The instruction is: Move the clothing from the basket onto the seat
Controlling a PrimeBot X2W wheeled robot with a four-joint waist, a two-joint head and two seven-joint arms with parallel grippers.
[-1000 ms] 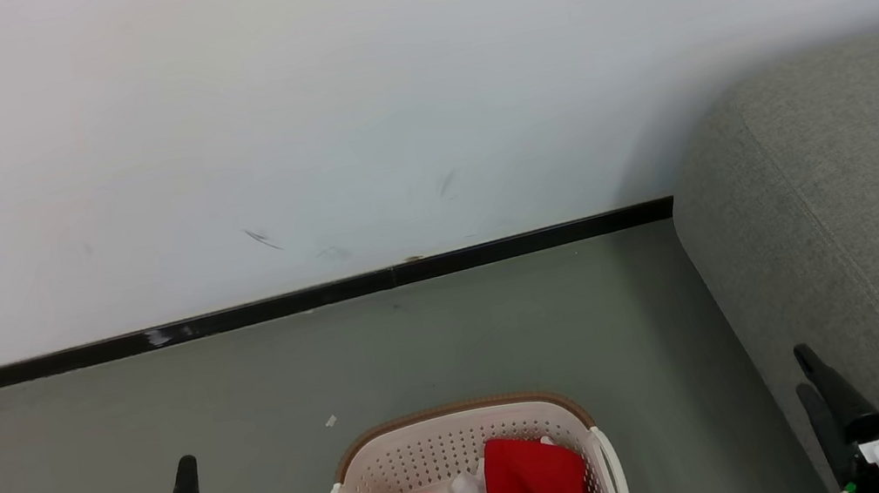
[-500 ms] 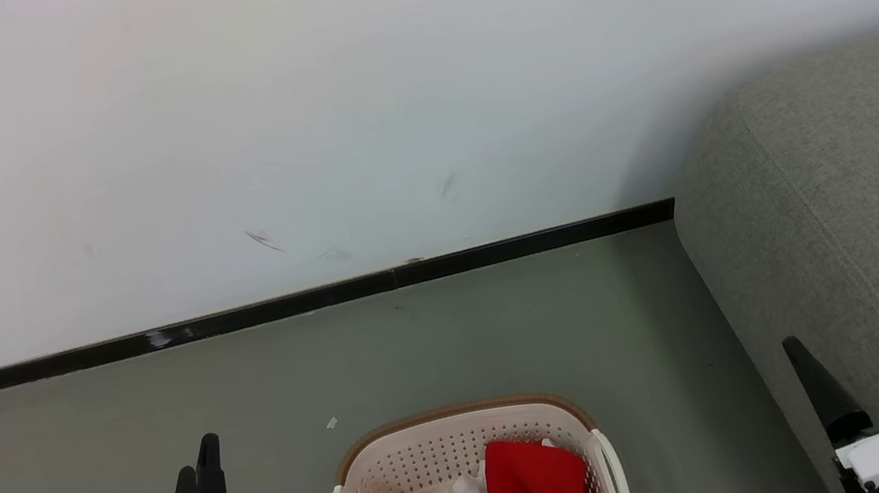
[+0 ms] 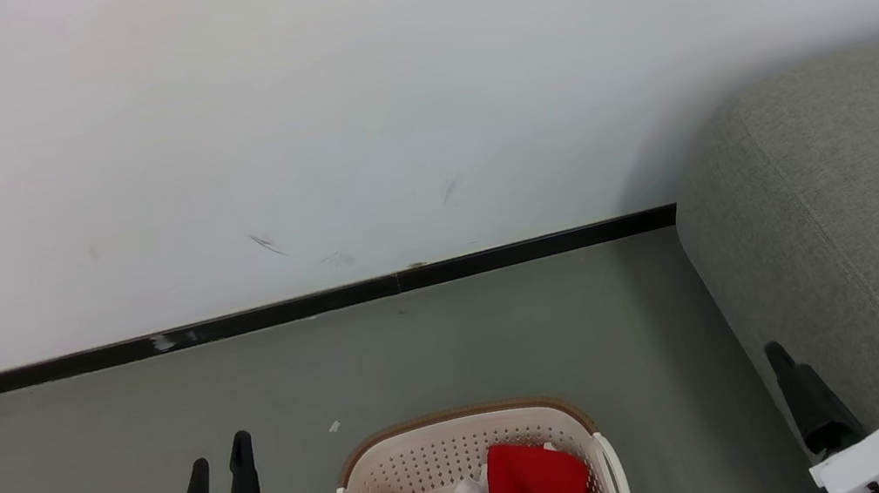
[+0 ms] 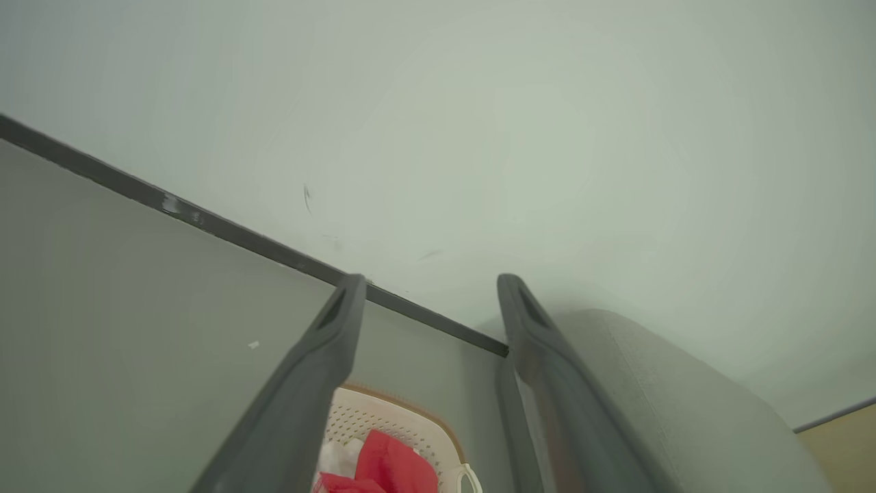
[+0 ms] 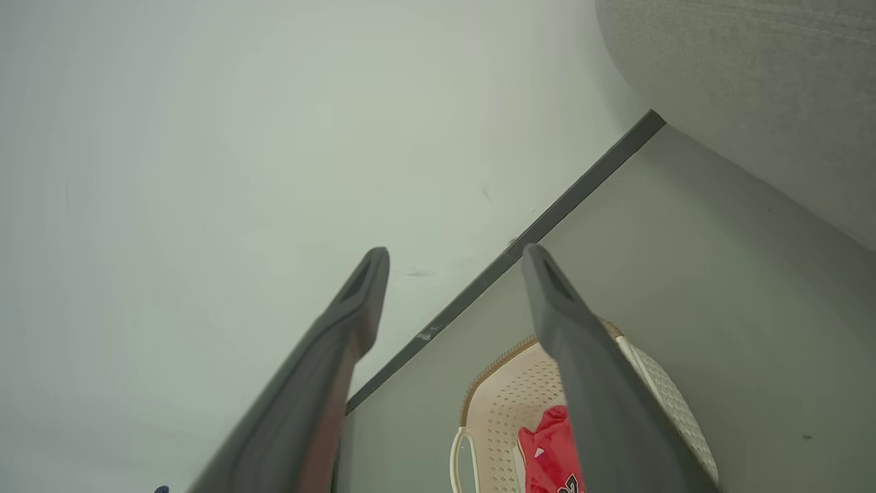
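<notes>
Grey seat [image 3: 858, 215] at right, against the wall [image 3: 376, 71]. Basket [image 3: 405, 472] stands on the floor [image 3: 506, 333] just left of the seat, with the red clothing [image 3: 531, 488] piled inside. Left gripper [image 3: 220, 453] and right gripper [image 5: 455, 255] flank the basket, fingers apart with a clear gap, holding and touching nothing.

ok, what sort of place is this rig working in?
Probably an indoor living-room-style corner, perhaps a test setup: a grey fabric sofa, a laundry basket of red clothing on the smooth grey floor, and a plain white wall with black baseboard.
</notes>
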